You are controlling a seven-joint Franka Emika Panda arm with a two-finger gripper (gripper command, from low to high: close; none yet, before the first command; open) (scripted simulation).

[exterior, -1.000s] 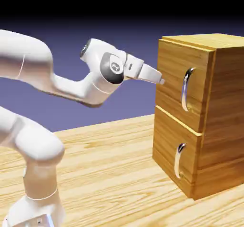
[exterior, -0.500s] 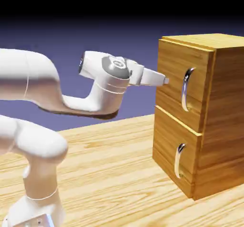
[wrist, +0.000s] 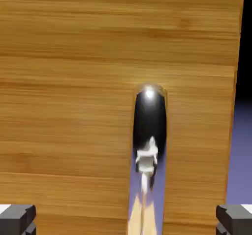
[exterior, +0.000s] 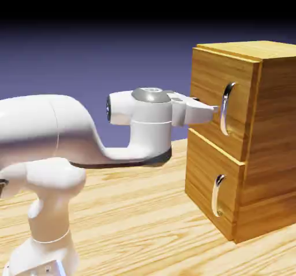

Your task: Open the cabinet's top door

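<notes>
The light-brown wood-grain cabinet [exterior: 272,124] stands at the right of the exterior view. Its top door [exterior: 207,89] is flush and carries a long curved silver handle [exterior: 226,108]. My gripper [exterior: 213,110] points level at that door, its tips just left of the handle's middle and short of touching it. In the hand view the top door [wrist: 69,106] fills the picture, with the handle [wrist: 149,125] running down the middle. My gripper [wrist: 126,220] is open, its grey fingertips [wrist: 17,219] far apart on either side of the handle, with nothing between them.
Below the top door sits the lower panel [exterior: 201,173] with its shorter silver handle [exterior: 217,195]. The cabinet rests on a wooden table [exterior: 133,211]. My arm's base rises at the lower left.
The arm has swung lower and stretched to the right. The gripper has dropped from near the door's upper left to the handle's mid height, closer to it.
</notes>
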